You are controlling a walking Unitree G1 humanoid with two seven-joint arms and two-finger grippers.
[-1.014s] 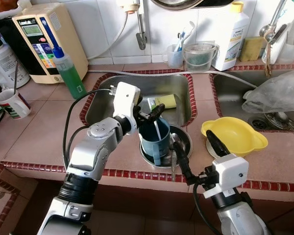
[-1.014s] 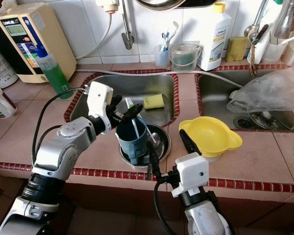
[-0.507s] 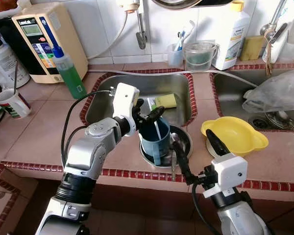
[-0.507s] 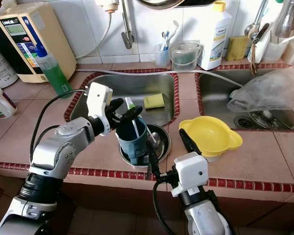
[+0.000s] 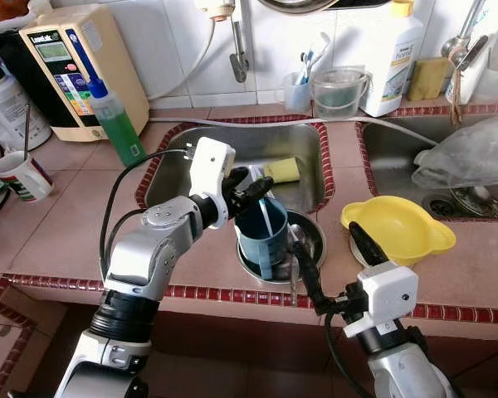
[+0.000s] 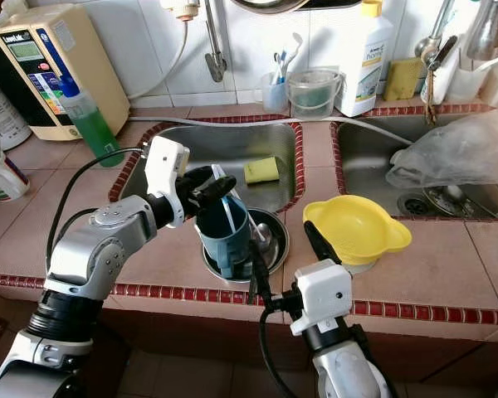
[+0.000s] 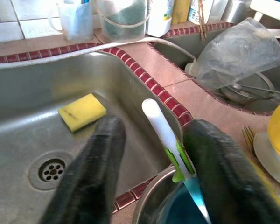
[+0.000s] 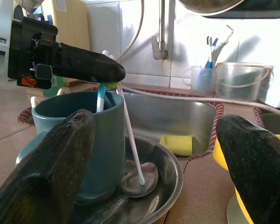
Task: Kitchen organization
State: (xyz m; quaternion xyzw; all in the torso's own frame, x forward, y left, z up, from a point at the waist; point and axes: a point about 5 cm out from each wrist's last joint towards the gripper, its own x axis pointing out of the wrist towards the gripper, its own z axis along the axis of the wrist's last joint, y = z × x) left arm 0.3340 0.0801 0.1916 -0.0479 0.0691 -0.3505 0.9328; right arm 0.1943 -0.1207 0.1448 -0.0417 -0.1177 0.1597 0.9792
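Left eye view, starting at the far left: a white mug (image 5: 17, 176) sits on the tiled counter (image 5: 75, 215), with a beige appliance (image 5: 79, 66) and a green soap bottle (image 5: 116, 124) behind it against the wall. Next comes the steel sink (image 5: 232, 157), a yellow sponge (image 5: 282, 170) lying in its far right part. The left gripper (image 5: 251, 189) reaches over the near rim of the sink to the top of a blue cup (image 5: 261, 240). Its fingers are partly open, one on each side of a white, green and blue toothbrush (image 7: 170, 154) that stands tilted in the cup; I cannot tell whether they touch it. The cup stands in a metal bowl (image 5: 311, 249) on the near counter edge, with a spoon (image 8: 140, 179) and a thin white stick (image 8: 130, 140) beside it in the bowl. The right gripper (image 5: 332, 269) hangs wide open at the counter's near edge, holding nothing, one finger near the bowl and the other by a yellow bowl (image 5: 398, 228) to the right. Far right, a second sink holds a crumpled clear bag (image 5: 469, 157).
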